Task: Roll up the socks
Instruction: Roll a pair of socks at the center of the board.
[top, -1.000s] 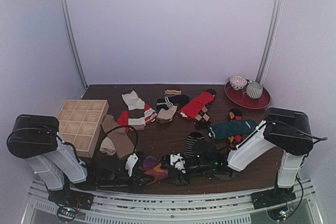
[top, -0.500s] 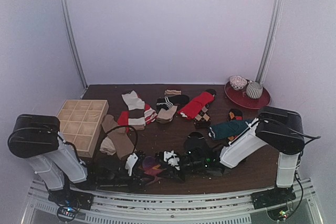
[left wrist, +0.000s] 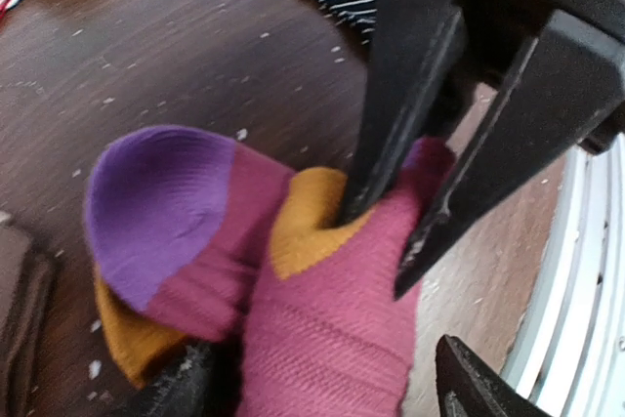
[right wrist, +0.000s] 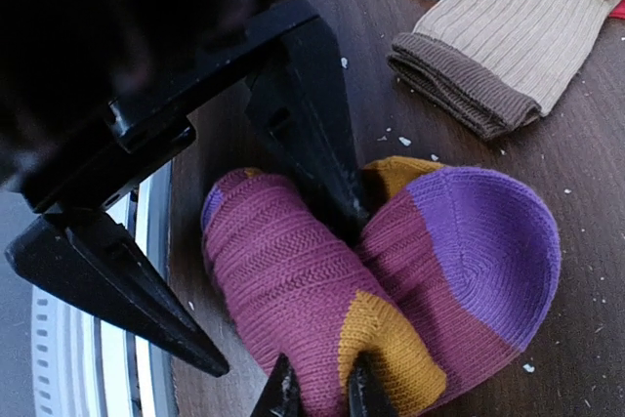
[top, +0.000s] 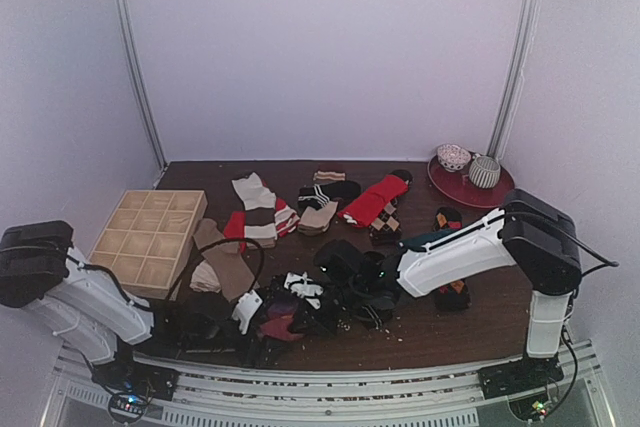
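A magenta-purple sock pair (top: 283, 325) with orange patches lies rolled near the table's front edge. My left gripper (left wrist: 327, 390) stands open astride the magenta roll (left wrist: 322, 329), one finger (left wrist: 186, 388) on each side. My right gripper (right wrist: 320, 393) comes from the opposite side and is shut on a fold of the roll (right wrist: 293, 280) where magenta meets orange. The purple toe (right wrist: 488, 241) bulges beside it. In the top view both grippers meet over the roll, the left gripper (top: 265, 323) and the right gripper (top: 300, 312).
Loose socks lie behind: tan (top: 225, 267), red-and-cream striped (top: 258, 212), black-and-white striped (top: 328, 190), red (top: 375, 199), argyle (top: 385, 227), dark teal (top: 430, 240). A wooden grid box (top: 150, 237) sits at left. A red plate (top: 500, 195) with bowls sits back right.
My right arm swung left to the roll and its gripper closed on the fabric. My left gripper opened around the roll, and the left arm's upper part dropped lower and leftward.
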`<action>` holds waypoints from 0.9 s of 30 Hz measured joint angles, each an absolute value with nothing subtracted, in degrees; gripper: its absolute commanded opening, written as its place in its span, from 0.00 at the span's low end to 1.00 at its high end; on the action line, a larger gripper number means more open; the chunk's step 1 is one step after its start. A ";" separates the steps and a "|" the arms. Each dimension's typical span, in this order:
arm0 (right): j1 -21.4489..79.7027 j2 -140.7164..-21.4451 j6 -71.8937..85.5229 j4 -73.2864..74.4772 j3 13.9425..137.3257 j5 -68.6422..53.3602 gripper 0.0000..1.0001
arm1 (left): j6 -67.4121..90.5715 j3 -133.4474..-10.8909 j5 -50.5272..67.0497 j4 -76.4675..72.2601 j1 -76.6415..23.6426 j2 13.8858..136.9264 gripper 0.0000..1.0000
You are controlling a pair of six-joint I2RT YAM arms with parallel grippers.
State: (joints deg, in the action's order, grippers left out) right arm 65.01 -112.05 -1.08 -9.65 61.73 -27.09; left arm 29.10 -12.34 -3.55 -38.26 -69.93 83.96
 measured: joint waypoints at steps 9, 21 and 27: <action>64.40 -117.49 3.68 1.93 71.55 -33.71 0.04 | 22.33 -10.44 -8.32 -29.76 -72.12 70.94 0.76; 61.84 -119.85 6.68 2.92 72.88 -40.82 0.05 | 16.62 -7.46 -8.88 -38.81 -72.34 76.84 0.37; 61.60 -119.83 7.07 3.14 72.86 -41.19 0.09 | 17.30 -7.33 -8.47 -41.17 -72.71 78.41 0.05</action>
State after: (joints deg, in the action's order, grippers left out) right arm 61.60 -119.83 7.07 3.14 72.86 -41.19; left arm 17.30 -7.33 -8.47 -41.17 -72.71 78.41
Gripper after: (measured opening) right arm 0.112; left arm 0.199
